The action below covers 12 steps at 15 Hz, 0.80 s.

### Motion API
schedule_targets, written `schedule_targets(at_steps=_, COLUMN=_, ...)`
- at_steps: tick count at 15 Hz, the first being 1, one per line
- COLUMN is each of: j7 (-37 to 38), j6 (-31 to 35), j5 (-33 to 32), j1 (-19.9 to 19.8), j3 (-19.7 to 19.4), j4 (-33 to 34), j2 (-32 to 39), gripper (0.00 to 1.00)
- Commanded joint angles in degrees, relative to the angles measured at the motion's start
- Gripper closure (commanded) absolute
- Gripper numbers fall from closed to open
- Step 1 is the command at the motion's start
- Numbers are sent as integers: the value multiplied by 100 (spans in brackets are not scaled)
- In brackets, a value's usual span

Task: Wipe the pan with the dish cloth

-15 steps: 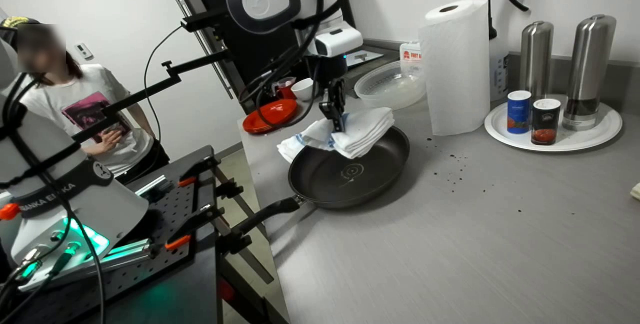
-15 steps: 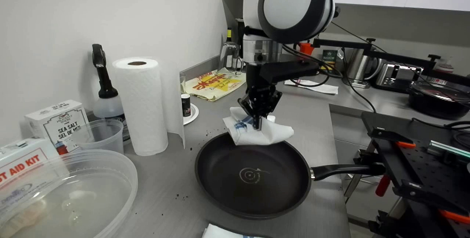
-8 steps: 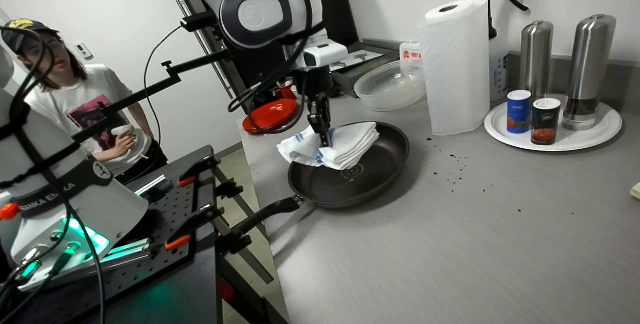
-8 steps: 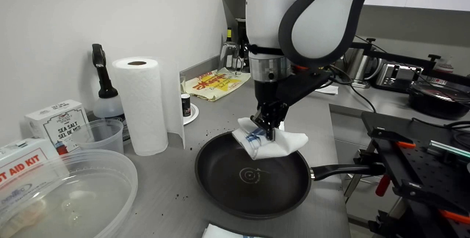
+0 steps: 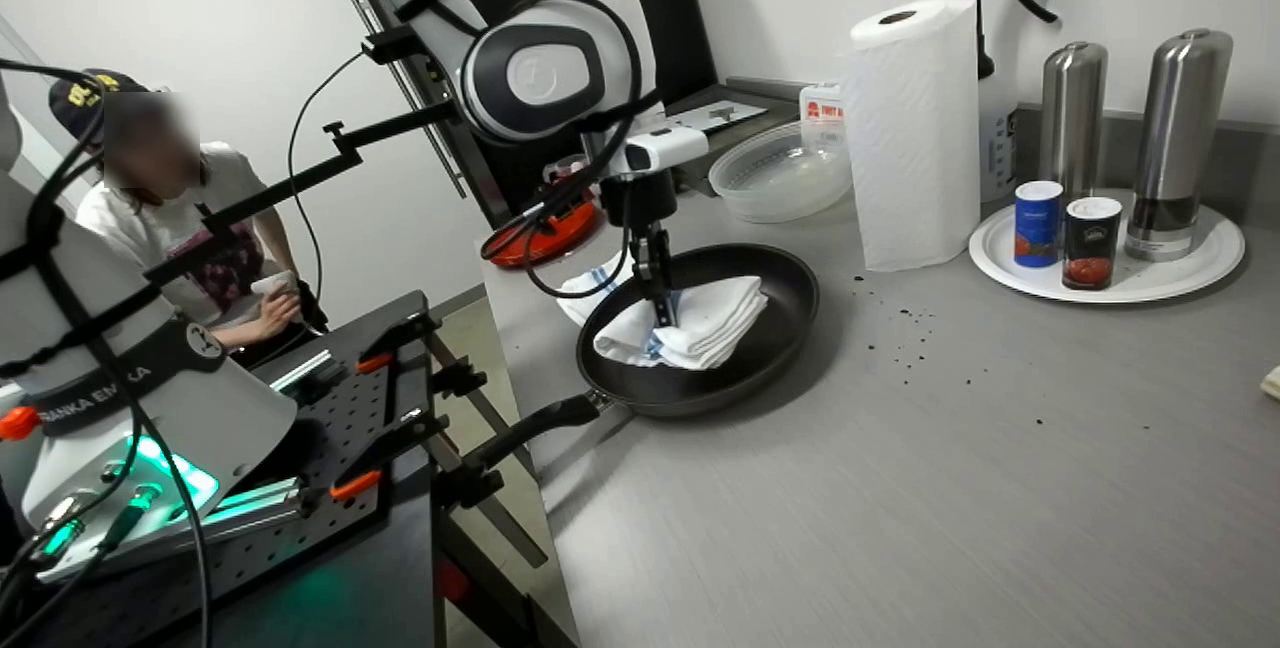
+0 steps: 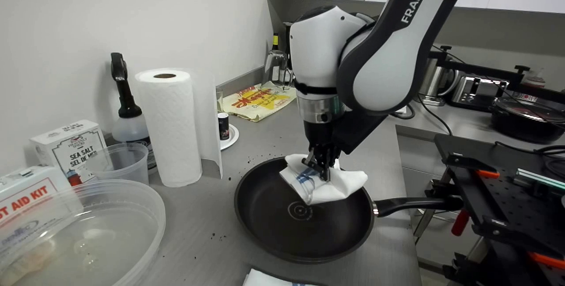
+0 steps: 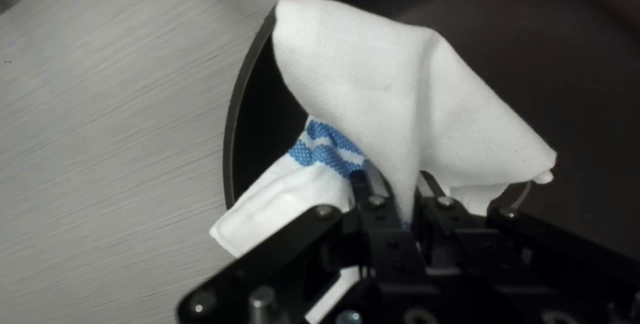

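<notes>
The slim black jointed fingers [image 7: 380, 219] stand narrow, pinching an upright fold of the blue-striped white fabric dish cloth [image 6: 318, 192] between them. The cloth hangs into the round dark grey shallow frying pan [image 6: 304, 235], which rests on the smooth grey counter [image 6: 207, 215]. With twelve at the top of an exterior view, it covers the pan from twelve to two o'clock, one corner overlapping the rim near two, while the long black handle [image 6: 419, 203] points to three.

The step in hand appears to be laying the cloth onto the pan's floor; whether its underside touches is hidden. To do this well, the fingers need to come straight down until the loose flaps flatten, since fabric this soft will likely bunch under sideways drag. Only the cloth, not the fingers, should meet the dark surface. A slow clockwise sweep along the inner wall through three, six and nine, then a pass across the pale round logo [image 6: 299, 211] in the middle, would cover the floor. Nothing visible braces the pan, so a hard push may turn it, most awkwardly toward three, where the handle reaches past the counter's edge. Overshooting the rim near seven could snag a second folded white fabric cloth [image 6: 265, 280] just outside
</notes>
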Motion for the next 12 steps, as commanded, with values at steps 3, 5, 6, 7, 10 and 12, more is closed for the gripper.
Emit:
schedule_targets(at_steps=3, j7=-128, j6=112, j5=48, j1=-104, j3=-216, j4=890, j2=856, gripper=97)
schedule_targets(at_steps=5, j7=-130, j6=79, j5=93, j1=-181, j3=-306, j4=1161, j2=1069, gripper=97)
schedule_targets(at_steps=6, j7=-132, j6=69, j5=113, j1=-217, j3=-344, j4=1272, j2=1158, gripper=97)
schedule_targets(at_steps=7, j7=-137, j6=45, j5=137, j1=-265, j3=-368, j4=1378, j2=1242, gripper=97)
schedule_targets(at_steps=10, j7=-155, j6=-1, j5=209, j1=-399, j3=-365, j4=1607, j2=1458, gripper=97)
schedule_targets(at_steps=12, j7=-177, j6=-38, j5=250, j1=-450, j3=-325, j4=1692, j2=1551, gripper=97)
